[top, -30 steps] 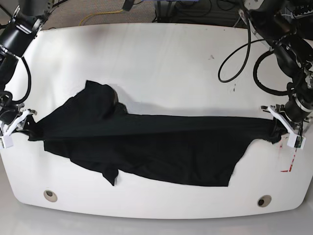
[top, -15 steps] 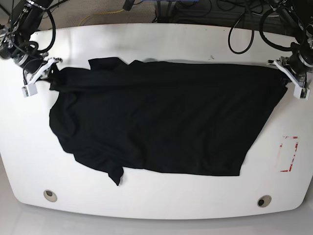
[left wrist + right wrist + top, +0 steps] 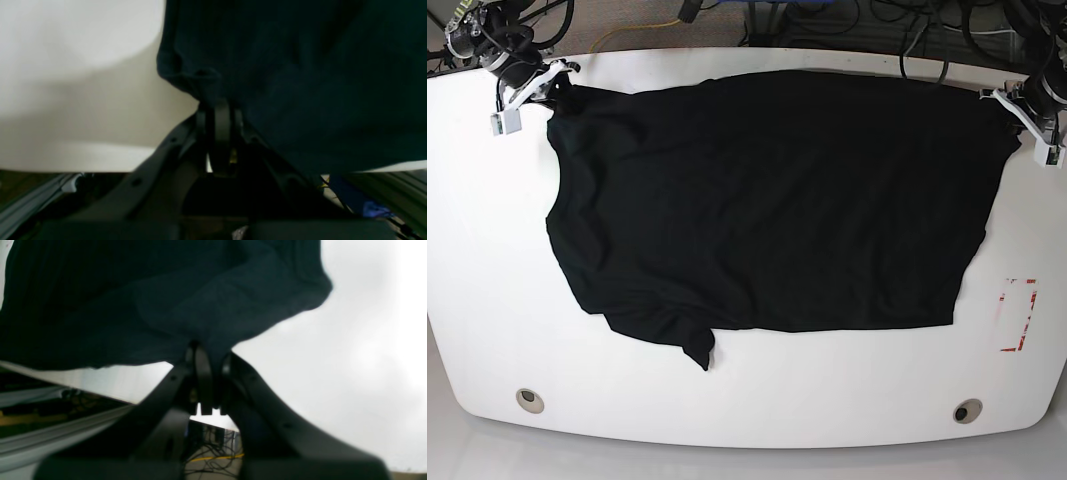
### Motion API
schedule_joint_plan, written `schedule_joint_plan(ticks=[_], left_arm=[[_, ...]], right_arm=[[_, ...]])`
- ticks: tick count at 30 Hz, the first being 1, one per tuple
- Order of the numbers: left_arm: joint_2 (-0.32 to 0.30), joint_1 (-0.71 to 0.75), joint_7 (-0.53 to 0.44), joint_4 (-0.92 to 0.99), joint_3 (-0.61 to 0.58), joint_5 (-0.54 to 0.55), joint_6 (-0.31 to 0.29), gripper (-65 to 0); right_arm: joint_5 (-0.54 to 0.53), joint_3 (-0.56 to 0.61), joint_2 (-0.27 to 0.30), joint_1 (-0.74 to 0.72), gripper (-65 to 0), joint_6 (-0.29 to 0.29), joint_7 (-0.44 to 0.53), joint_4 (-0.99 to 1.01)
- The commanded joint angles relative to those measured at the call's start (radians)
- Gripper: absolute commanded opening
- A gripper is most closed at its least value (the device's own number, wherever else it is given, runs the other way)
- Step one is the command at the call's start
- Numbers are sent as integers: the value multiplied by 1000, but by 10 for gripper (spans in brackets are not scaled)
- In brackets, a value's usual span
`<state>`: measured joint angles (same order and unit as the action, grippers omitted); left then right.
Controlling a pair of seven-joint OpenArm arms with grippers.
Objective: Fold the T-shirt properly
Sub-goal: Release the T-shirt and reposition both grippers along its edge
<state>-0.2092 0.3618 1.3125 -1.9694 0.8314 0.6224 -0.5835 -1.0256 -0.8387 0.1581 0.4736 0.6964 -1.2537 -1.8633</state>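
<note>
I read everything off the white table (image 3: pixel 757 400). Nearest me, its front edge carries two round holes, one twd each corner, and a red-marked rectangle (image 3: pixel 1019 314) sits by the edge on the left arm's side.

Next back, only the T-shirt's near part lies on the table, w/ a few wrinkles, its far edge held up off it by both grippers. Its near hem runs roughly parallel to the front edge; a sleeve flap (image 3: pixel 699 350) hangs lowest, pointing at the front edge on the right arm's side.

Far edge now. Left gripper (image 3: pixel 1017 108) sits at the table's far corner, arm reaching in from beyond the table, white bracket angled down-outward. Left wrist view: jaws pressed together, pinching a bunched fold of the shirt's edge (image 3: pixel 200 83); cloth drapes away from the pinch over the table.

Right gripper (image 3: pixel 535 88) is at the opposite far corner, arm likewise coming from behind the table, white bracket slanting out twd the table's side edge. Right wrist view: jaws closed on a gathered bit of fabric (image 3: pixel 206 340), shirt fanning away from it.

Both arms well apart, cloth stretched btwn them along the far edge.
</note>
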Motion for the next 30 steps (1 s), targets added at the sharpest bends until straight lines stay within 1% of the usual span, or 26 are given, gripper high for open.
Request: schedule_joint_plan(ticks=[1,7,14,17,19,22,25,30], left_arm=[[-19,-5,-17,-17,9,4,0,-650],[-19,-93,-107,-11,2,-2,0,-650],[-20,-218,-110,9,-4,-2,1,-650],[-28,-264,-110,25,-44,-6,6,-650],[-37,-297,-110,29,-74,-42,6,-650],[-34,-360,-112,58,-119,-105,6,-650],[-34,-415,-113,127,-145,-151,6,-650],[-37,-522,-115,267,-156,-197,3,-650]], right_arm=[[-20,-9,14,7,-650,2,22,-31],[-14,-43,13,-19,-650,2,22,-3],[-12,-47,19,-88,-650,2,22,54],[-12,-46,19,-126,-650,2,22,63],[-11,-41,19,-157,-650,2,22,69],[-8,-40,19,-209,-650,2,22,104],[34,-40,19,-261,-650,2,22,149],[140,-40,19,-353,-650,2,22,210]])
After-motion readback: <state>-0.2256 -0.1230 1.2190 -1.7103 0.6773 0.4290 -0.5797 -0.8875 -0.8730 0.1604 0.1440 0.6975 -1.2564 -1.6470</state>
